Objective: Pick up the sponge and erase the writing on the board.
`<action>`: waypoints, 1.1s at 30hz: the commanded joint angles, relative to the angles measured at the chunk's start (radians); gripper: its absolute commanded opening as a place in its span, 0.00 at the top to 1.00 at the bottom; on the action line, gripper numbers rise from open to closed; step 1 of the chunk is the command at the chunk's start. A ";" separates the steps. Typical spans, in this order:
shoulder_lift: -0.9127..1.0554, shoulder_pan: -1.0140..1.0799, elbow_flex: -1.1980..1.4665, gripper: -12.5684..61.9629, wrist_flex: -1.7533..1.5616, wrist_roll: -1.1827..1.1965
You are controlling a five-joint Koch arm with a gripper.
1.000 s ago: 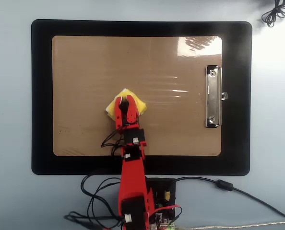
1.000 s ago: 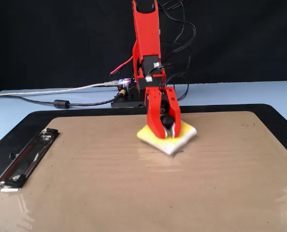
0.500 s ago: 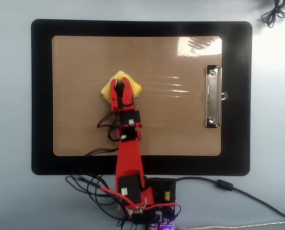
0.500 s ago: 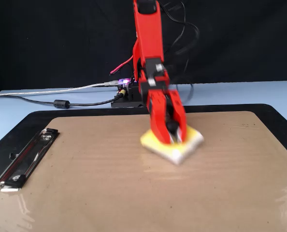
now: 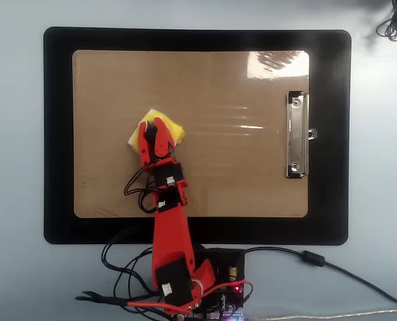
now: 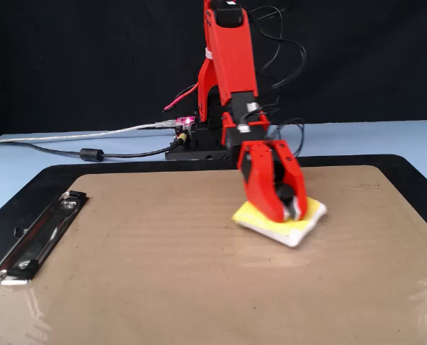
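The yellow sponge (image 5: 176, 131) (image 6: 312, 213) lies on the tan board (image 5: 238, 180) (image 6: 163, 273), left of the board's middle in the overhead view. My red gripper (image 5: 156, 127) (image 6: 290, 210) reaches down onto it. The jaws stand close together, gripping the sponge and pressing it against the board. The sponge's middle and its hole are hidden under the jaws. No writing shows on the bare board surface around the sponge.
The silver clip (image 5: 296, 135) (image 6: 39, 236) sits at the board's right end in the overhead view. The board lies on a larger black mat (image 5: 58, 134) (image 6: 407, 172). The arm's base with its cables (image 5: 212, 271) (image 6: 192, 140) stands at the mat's near edge.
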 commanded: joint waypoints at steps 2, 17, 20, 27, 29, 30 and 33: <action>0.041 -0.311 0.009 0.94 -0.009 -0.109; 0.360 -0.615 0.411 0.94 -0.002 -0.373; 0.282 -0.586 0.362 0.86 -0.009 -0.367; 0.253 -0.586 0.256 0.39 -0.009 -0.371; 0.261 -0.583 0.239 0.38 -0.012 -0.379; 0.265 -0.575 0.221 0.38 -0.015 -0.380; 0.301 -0.534 0.110 0.38 -0.011 -0.380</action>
